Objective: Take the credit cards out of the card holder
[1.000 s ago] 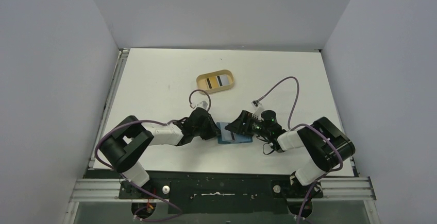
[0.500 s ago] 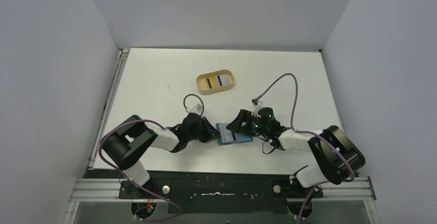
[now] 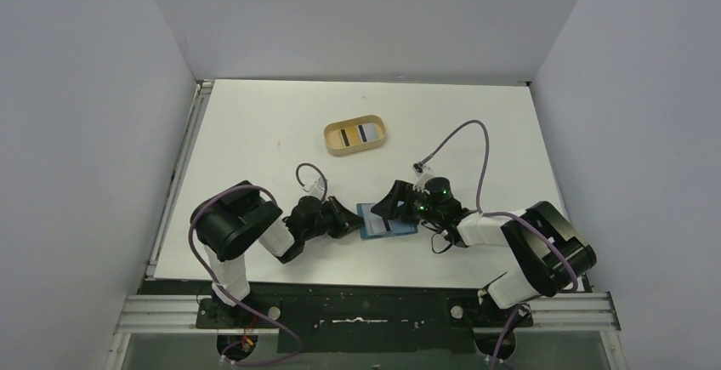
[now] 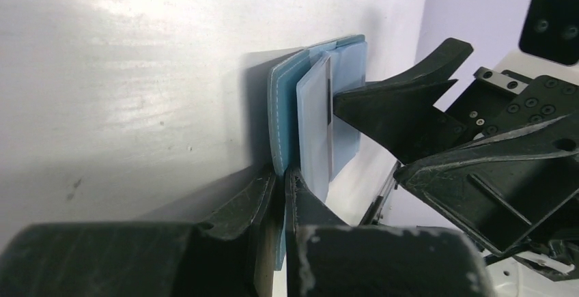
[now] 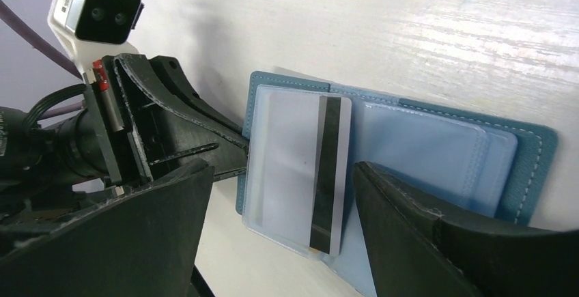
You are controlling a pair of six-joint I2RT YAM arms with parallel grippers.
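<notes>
The left gripper (image 4: 281,177) is pinched shut on the wallet (image 5: 437,140) edge nearest it. The right gripper (image 5: 283,194) gapes wide, a card (image 5: 293,160) (dark-striped, overhanging the wallet) lying between its fingers.

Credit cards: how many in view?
3. One card sticks out of the open card holder; two lie in the tan tray. Pockets may hide more.
</notes>
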